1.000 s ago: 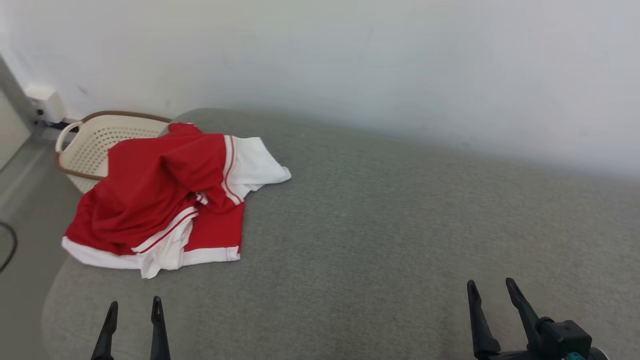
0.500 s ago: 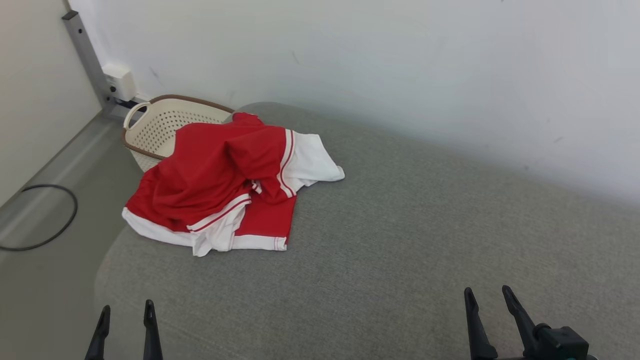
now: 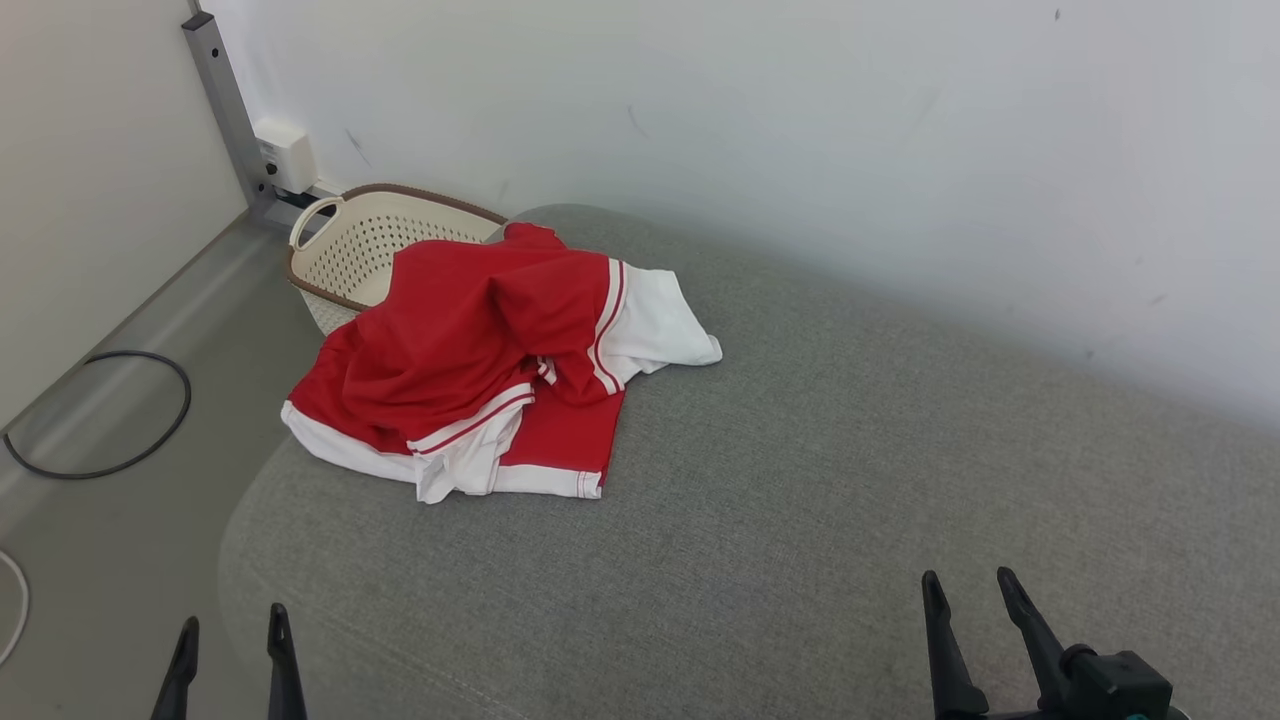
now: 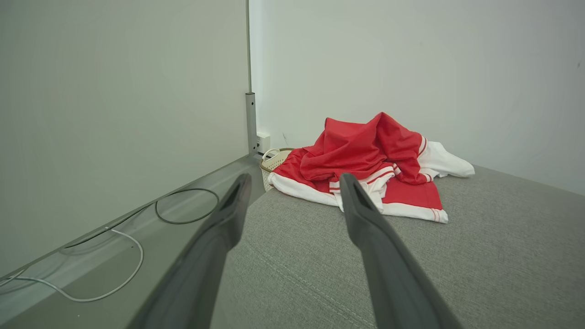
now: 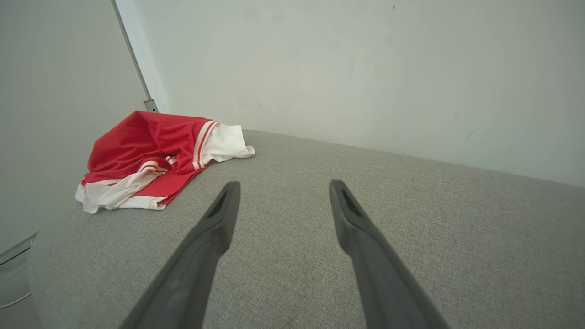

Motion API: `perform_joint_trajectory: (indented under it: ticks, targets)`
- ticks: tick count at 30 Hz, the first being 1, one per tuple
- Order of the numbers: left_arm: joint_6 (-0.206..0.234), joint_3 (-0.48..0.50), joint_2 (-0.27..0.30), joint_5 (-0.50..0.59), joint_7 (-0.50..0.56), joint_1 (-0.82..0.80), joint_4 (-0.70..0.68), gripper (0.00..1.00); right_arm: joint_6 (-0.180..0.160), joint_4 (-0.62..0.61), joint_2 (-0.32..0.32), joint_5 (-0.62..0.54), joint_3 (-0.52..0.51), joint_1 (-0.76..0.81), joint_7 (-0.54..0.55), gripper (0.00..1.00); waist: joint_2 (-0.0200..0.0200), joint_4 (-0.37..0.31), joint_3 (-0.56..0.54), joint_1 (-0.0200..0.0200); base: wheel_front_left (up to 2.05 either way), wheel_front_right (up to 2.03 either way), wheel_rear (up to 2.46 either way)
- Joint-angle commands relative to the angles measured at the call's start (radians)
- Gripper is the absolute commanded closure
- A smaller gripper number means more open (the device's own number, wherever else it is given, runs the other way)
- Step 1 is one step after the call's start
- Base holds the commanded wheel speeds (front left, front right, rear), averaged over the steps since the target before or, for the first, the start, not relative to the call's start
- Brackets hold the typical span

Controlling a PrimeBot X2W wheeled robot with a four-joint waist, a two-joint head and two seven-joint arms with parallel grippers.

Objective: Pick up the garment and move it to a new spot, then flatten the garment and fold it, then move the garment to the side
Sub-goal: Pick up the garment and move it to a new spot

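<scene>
Head view, garment [image 3: 470, 350]: red and white, crumpled, lying at the far left corner of the grey cushion [image 3: 800, 480].
Basket [image 3: 345, 240]: cream, perforated, just behind the garment and partly hidden by it.
Left tool [image 3: 230, 620]: jaws apart, holding nothing, at the near left edge, well apart from the garment.
Right tool [image 3: 967, 578]: jaws apart, holding nothing, over the near right of the cushion.

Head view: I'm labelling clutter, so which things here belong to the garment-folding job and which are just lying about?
Job: red-and-white garment; grey padded surface it lies on; left gripper and right gripper, fingers apart.
Lying about: perforated basket; black cable on the floor; wall box.
</scene>
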Motion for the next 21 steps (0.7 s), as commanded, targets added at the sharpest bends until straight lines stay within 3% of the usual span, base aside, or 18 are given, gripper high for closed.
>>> perform_joint_trajectory:
  ticks: [1,7,12,21]
  targets:
    - [0.006,0.008,0.005,-0.008,0.003,0.019,-0.005,0.0,0.001,0.005,-0.004,0.005,0.004,0.001,-0.005,0.0,0.0,-0.003,0.001,0.0,0.0,0.0,0.0]
    - [0.013,0.017,-0.014,-0.032,-0.003,0.013,-0.023,0.0,0.001,0.012,-0.004,0.011,0.007,-0.005,-0.009,0.0,0.0,-0.018,0.008,0.0,0.0,0.0,0.0]
    - [-0.011,0.018,-0.013,-0.059,-0.002,-0.044,-0.017,0.0,0.001,0.009,-0.003,0.001,0.01,-0.027,-0.005,0.0,0.0,-0.045,0.033,0.0,0.0,0.0,0.0]
    - [-0.068,0.039,0.039,-0.1,0.028,-0.234,0.018,0.0,0.001,0.009,-0.004,-0.011,0.047,-0.125,-0.01,0.0,0.0,-0.178,0.126,0.0,0.0,0.0,0.0]
